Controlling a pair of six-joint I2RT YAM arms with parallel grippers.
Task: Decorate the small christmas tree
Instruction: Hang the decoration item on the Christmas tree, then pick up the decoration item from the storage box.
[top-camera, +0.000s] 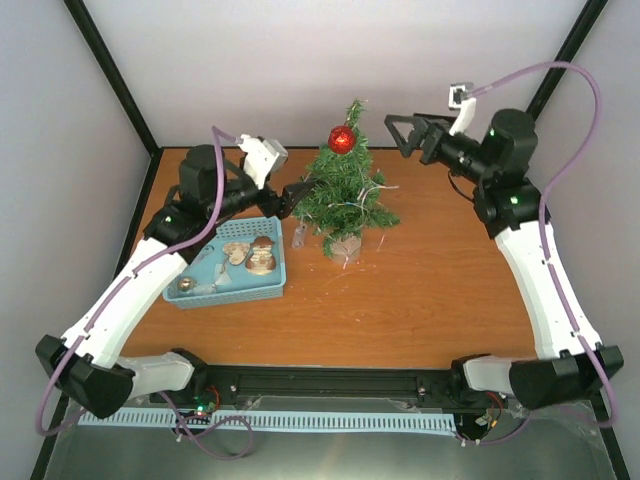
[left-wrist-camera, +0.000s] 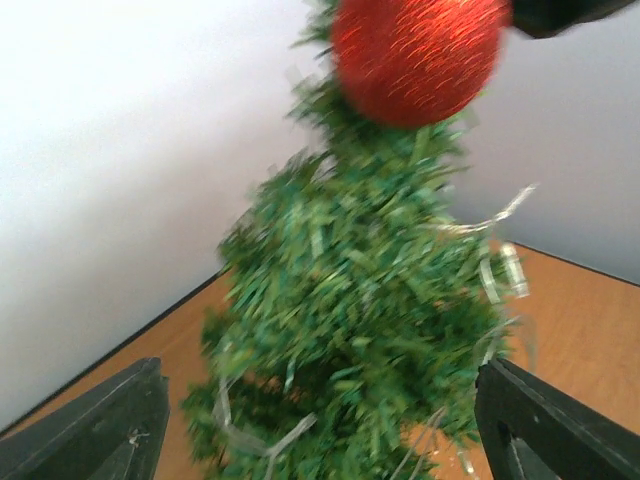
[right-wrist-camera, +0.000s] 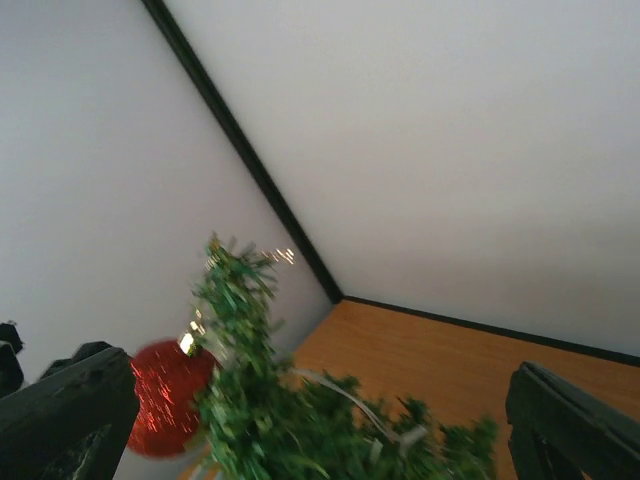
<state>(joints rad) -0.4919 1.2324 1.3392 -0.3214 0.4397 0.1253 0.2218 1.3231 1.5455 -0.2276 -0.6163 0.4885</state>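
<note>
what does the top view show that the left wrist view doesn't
Top only: the blue basket of ornaments, both arms, the open right hand, the pale base. Left wrist only: its own fingers spread either side of the lower branches, and fine glitter lines on the red ball. Both: the tree, the ball, the table and the white wall.

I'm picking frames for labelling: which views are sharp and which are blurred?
Top external: sharp and evenly lit, the small christmas tree and its red bauble crisp. Left wrist: tree and bauble close up and blurred. Right wrist: treetop and bauble soft.
</note>
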